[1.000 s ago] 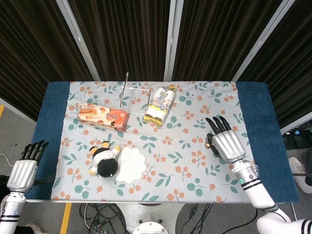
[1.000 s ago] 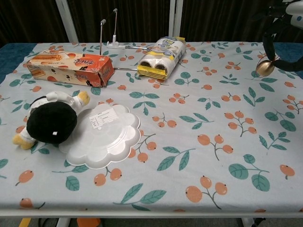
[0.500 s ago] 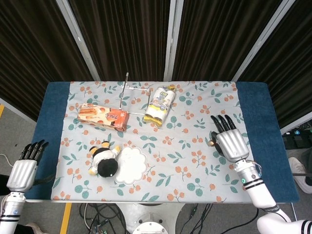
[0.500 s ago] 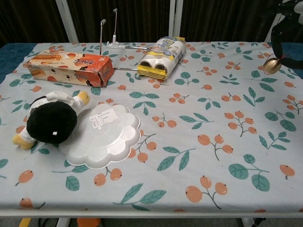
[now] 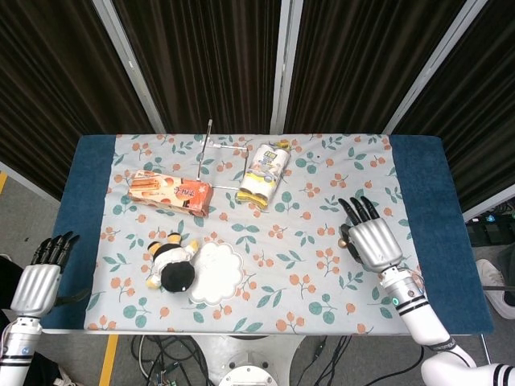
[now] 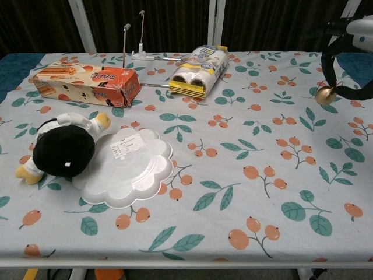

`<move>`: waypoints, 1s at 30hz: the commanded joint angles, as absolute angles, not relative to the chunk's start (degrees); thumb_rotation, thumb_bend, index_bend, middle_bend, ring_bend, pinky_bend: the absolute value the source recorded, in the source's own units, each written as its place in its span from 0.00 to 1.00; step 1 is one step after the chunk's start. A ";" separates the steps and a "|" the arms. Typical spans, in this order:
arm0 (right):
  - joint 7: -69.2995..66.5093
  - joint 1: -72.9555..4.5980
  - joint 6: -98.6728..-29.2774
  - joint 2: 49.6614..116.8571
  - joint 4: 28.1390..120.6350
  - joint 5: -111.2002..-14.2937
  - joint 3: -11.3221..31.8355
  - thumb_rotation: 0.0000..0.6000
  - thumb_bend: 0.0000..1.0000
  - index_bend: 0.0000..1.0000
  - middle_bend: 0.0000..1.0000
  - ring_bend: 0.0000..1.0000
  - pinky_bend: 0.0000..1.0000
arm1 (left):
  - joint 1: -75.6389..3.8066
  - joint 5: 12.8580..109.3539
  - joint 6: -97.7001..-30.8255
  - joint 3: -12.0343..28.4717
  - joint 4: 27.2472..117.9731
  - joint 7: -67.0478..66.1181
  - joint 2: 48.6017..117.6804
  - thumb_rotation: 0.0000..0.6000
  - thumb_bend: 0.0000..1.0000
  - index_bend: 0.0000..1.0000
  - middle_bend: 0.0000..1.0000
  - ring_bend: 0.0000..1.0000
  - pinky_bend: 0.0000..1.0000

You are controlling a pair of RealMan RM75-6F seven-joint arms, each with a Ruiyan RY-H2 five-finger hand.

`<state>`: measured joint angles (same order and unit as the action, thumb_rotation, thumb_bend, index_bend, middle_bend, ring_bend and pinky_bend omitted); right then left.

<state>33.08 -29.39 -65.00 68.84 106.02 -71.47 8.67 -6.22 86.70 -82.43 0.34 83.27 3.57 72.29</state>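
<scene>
My right hand (image 5: 370,239) hovers over the right side of the floral tablecloth (image 5: 306,273), back up, three fingers stretched apart and the others holding a small round gold object. In the chest view only part of the right hand (image 6: 348,57) shows at the top right edge. My left hand (image 5: 39,280) hangs off the table's front left corner, fingers straight and empty. A black and white plush toy (image 5: 171,264) (image 6: 63,149) lies at the front left, touching a white scalloped plate (image 5: 216,272) (image 6: 125,166). Both hands are far from these.
An orange biscuit box (image 5: 170,191) (image 6: 87,81) lies at the back left. Beside it rests a yellow and white roll package (image 5: 264,174) (image 6: 199,71), leaning on a thin wire rack (image 5: 219,151) (image 6: 140,44). Blue table edges (image 5: 426,201) flank the cloth.
My right hand drifted a little to the right, then came back left and slightly nearer the front edge. The left hand barely sank. Nothing on the table moved.
</scene>
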 commanded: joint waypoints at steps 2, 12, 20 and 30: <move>27.07 -29.13 -64.99 67.31 110.55 -73.07 6.37 1.00 0.40 0.75 0.07 0.00 0.00 | -6.55 87.18 -82.23 0.27 83.40 3.12 72.50 1.00 0.02 0.06 0.00 0.00 0.02; 33.48 -25.45 -82.21 72.22 99.55 -78.95 10.92 1.00 0.40 0.75 0.09 0.00 0.00 | -6.24 86.74 -82.47 0.36 83.21 3.53 72.45 1.00 0.02 0.06 0.00 0.00 0.02; 30.73 -26.61 -73.21 69.02 103.89 -72.70 9.92 1.00 0.40 0.75 0.08 0.00 0.00 | -6.41 86.82 -82.40 0.40 83.76 2.65 72.20 1.00 0.02 0.06 0.00 0.00 0.02; 33.07 -26.15 -73.47 68.17 104.85 -75.68 8.11 1.00 0.39 0.75 0.08 0.00 0.00 | -6.64 87.09 -82.00 0.21 83.47 3.08 72.75 1.00 0.02 0.06 0.00 0.00 0.02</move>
